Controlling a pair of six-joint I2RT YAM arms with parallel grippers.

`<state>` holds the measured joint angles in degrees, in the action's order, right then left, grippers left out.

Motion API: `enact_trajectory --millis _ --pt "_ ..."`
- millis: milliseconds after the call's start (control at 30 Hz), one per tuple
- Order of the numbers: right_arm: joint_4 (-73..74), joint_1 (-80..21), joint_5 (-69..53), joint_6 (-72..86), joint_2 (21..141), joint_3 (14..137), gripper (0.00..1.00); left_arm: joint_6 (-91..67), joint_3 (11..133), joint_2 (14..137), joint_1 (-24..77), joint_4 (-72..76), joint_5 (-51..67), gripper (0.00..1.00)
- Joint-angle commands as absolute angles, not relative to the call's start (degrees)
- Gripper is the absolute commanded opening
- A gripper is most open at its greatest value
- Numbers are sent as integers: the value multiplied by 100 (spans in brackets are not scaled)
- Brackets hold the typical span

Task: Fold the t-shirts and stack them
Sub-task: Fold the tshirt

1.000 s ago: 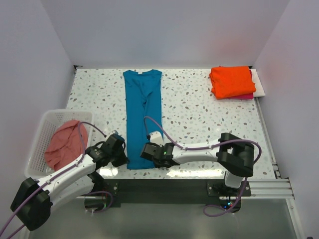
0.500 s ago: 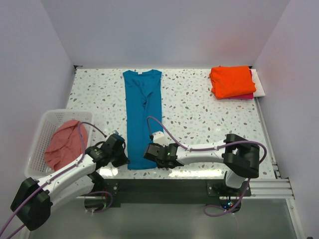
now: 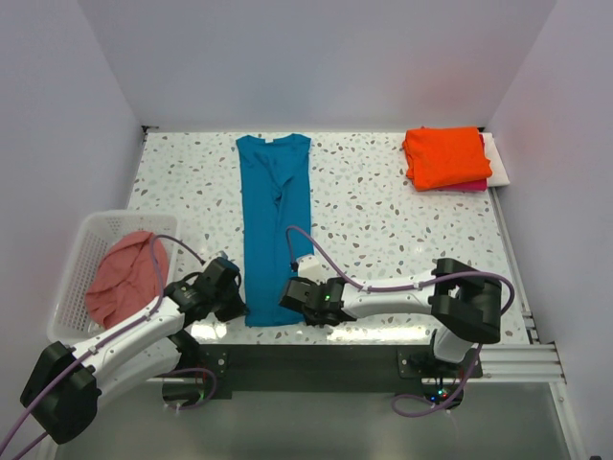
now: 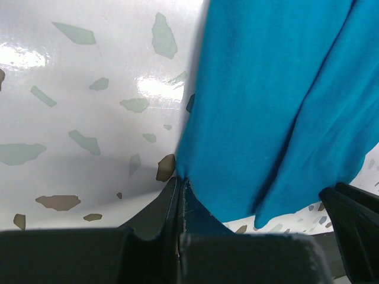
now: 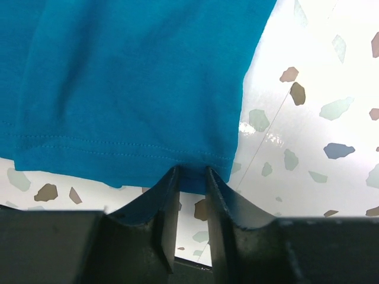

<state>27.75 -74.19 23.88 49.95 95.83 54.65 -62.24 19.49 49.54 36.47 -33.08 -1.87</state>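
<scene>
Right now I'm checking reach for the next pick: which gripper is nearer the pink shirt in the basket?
Left. The left gripper pinches the teal shirt hem's left corner, just right of the basket holding the pink shirt. The right gripper is at the hem's right corner, farther away.

Plain pale walls (image 3: 316,57) enclose a speckled terrazzo table (image 3: 383,220).

both claws (image 3: 233,305) (image 3: 299,299) low, left pinched shut, right slightly open

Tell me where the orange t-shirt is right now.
In the top view the orange t-shirt lies folded at the table's far right corner, on top of a magenta shirt, well away from both grippers.
</scene>
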Motion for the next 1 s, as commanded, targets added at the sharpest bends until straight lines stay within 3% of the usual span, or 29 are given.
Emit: enact_trajectory --millis 0,67,167,267,400,633,967 --pt "2637 -7436 2478 5106 9352 5467 29 -6179 1881 4992 3683 -3577 -114 0" --pt "2619 -7436 2505 5098 9317 5493 37 -6179 1881 5001 3674 -3568 -123 0" --pt "2645 -7436 2531 5036 9343 5598 38 -6179 1881 4992 3683 -3577 -123 0" --pt "2707 -7436 2522 5001 9553 5686 33 -6179 1881 5001 3674 -3577 -114 0" --pt "2672 -7436 2470 5054 9624 5608 19 -6179 1890 4992 3674 -3595 -123 0" --pt "2786 -7436 2558 5106 9264 5467 10 -6196 1881 5018 3674 -3577 -114 0" --pt "2891 -7427 2672 5229 8930 5186 9 -6223 1890 5010 3683 -3638 -70 0"
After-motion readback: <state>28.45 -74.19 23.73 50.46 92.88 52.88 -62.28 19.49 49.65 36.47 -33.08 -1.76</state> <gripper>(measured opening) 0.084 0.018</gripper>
